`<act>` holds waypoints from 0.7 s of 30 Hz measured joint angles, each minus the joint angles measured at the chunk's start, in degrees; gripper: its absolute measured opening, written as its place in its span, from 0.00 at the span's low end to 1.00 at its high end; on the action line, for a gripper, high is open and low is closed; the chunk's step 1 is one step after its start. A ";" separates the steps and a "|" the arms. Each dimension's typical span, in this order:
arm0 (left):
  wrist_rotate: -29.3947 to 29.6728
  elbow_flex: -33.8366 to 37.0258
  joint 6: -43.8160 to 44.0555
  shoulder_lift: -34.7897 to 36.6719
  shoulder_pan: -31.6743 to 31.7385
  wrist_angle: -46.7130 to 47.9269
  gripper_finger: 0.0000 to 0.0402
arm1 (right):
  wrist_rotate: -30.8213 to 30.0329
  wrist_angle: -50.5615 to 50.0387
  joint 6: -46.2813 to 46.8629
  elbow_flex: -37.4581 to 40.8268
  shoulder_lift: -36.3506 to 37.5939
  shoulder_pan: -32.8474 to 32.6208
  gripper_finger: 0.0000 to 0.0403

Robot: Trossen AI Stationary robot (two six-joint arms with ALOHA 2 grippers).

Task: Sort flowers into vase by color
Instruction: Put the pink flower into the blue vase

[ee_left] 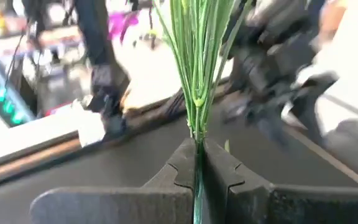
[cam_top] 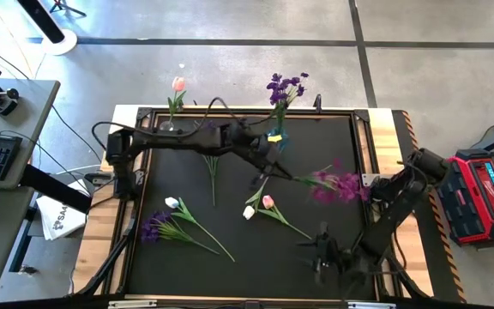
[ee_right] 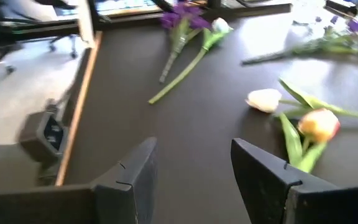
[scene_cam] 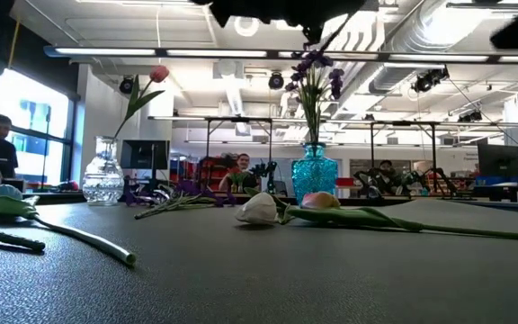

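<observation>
Right now my left tool (cam_top: 274, 169) is pinching the stem of a magenta-pink flower (cam_top: 337, 184) above mid-bench, so I judge the next move is swinging it back to the clear vase, not the blue vase (cam_top: 276, 137), which already holds purple blooms. Loose tulips (cam_top: 260, 206) lie just below the carried stem, the clear vase (cam_top: 171, 123) holds one pink tulip, and my right tool (cam_top: 322, 251) waits spread near the front edge.

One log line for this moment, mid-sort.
left gripper: shut on magenta-pink flower, aloft | right gripper: open, empty, low over table | blue vase: purple flowers
</observation>
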State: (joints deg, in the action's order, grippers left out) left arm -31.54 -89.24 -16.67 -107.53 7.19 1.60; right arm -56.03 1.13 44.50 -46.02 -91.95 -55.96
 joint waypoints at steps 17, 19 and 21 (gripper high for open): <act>15.50 46.95 13.67 25.42 -2.88 -45.21 0.00 | 12.20 1.01 -11.77 0.02 -5.73 18.18 0.44; 18.77 50.20 13.85 27.59 -3.08 -46.38 0.00 | 18.43 4.61 -19.09 0.11 -5.19 22.86 0.44; 21.66 53.48 14.17 29.69 -3.35 -48.03 0.00 | 25.67 12.78 -26.19 1.84 -4.94 27.70 0.44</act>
State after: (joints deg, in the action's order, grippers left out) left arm -9.88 -35.75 -2.50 -77.84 3.83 -46.43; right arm -30.37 13.91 18.31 -44.18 -96.88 -28.26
